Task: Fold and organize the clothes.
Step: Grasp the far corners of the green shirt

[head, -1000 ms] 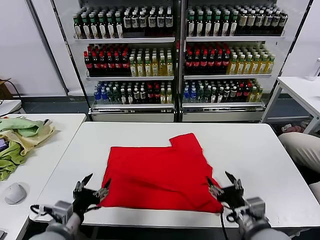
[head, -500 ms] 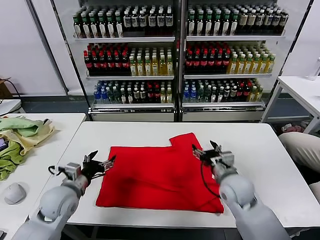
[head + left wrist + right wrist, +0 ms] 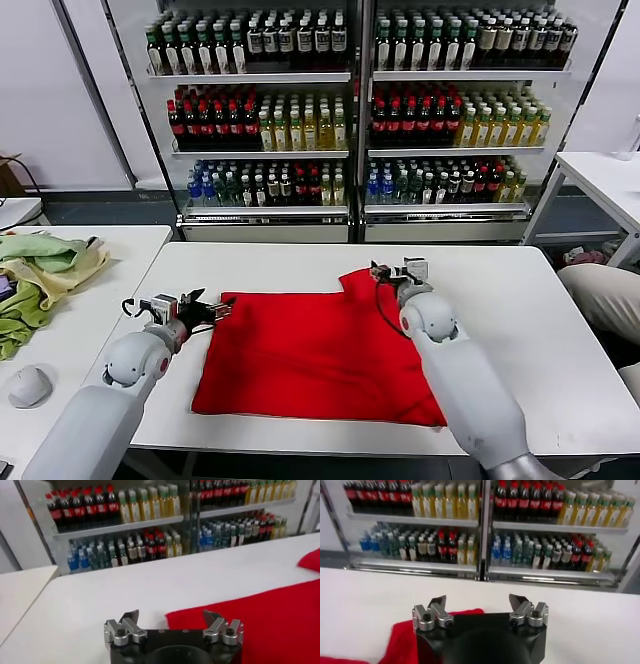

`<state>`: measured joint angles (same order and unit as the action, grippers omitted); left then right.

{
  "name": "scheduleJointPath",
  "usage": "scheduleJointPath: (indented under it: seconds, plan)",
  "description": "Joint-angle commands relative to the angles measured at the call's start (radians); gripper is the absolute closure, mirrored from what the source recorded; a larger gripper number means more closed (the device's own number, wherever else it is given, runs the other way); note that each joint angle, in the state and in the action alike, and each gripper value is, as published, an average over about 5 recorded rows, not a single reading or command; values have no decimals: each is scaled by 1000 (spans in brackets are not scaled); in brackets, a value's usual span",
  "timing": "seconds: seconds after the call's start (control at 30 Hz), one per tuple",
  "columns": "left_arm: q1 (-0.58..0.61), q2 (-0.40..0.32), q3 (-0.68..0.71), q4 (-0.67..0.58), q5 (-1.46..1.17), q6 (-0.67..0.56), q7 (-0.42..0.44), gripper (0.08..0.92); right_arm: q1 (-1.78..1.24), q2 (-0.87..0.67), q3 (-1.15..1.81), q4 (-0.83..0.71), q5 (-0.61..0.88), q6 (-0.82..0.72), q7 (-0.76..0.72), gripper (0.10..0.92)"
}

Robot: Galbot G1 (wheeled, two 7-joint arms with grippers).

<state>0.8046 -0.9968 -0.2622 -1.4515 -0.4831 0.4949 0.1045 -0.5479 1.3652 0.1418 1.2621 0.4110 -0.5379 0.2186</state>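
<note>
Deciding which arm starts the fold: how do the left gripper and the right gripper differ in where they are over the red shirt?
The left gripper is at the far left corner of the red T-shirt; the right gripper is at the far right part that juts away from the robot. The left sits nearer the robot, the right farther out. The left points away and somewhat to the right; the right points away. Both stand with fingers open, holding nothing.

A T-shirt (image 3: 315,350) lay on the middle table (image 3: 520,300). The left gripper (image 3: 205,308) stood at its far left corner, the right gripper (image 3: 392,270) at its far right. Behind stood bottle shelves (image 3: 350,120); cloths (image 3: 40,275) lay on the left table (image 3: 60,345).
</note>
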Motion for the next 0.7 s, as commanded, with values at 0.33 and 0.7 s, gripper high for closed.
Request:
scheduleJointPath:
  seconds: [0.33, 0.7]
  plan:
    - [-107, -24, 16, 197, 39, -19, 84, 177, 90, 106, 15, -275, -49, 74, -16, 203]
    - [-85, -25, 3, 182, 40, -29, 143, 311, 75, 103, 25, -266, -26, 57, -8, 351]
